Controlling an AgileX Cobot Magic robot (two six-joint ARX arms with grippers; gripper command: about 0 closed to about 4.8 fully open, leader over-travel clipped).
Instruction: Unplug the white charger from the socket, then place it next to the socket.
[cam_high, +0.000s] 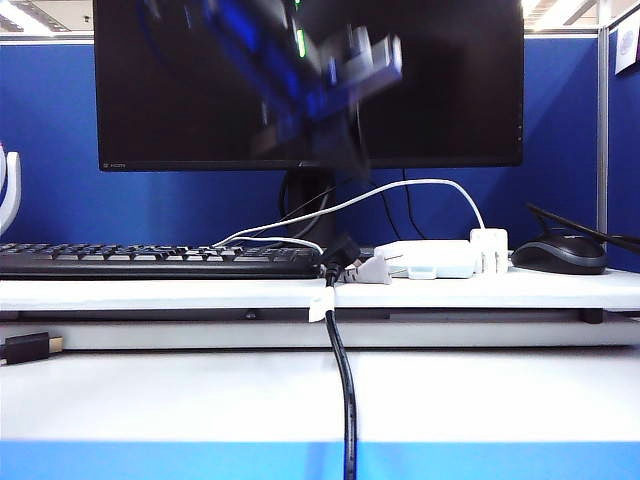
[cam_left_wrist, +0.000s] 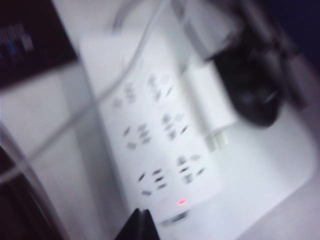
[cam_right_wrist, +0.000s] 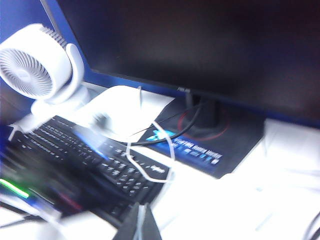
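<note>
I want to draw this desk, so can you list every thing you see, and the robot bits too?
monitor: one, black, at the back of the desk
keyboard: one, black, left, in front of the monitor
fan: one, white, at the desk's left edge
socket: one, white strip, right of the middle
white charger: one, white, close beside the socket, on the mouse's side
thin cable: one, white, arching from the charger toward the keyboard
mouse: one, black, far right
small plug: one, grey-white, left of the socket
thick cable: one, black, running down the front
left gripper: one, dark, shut, above the socket
right gripper: one, dark, shut, high up in front of the keyboard
</note>
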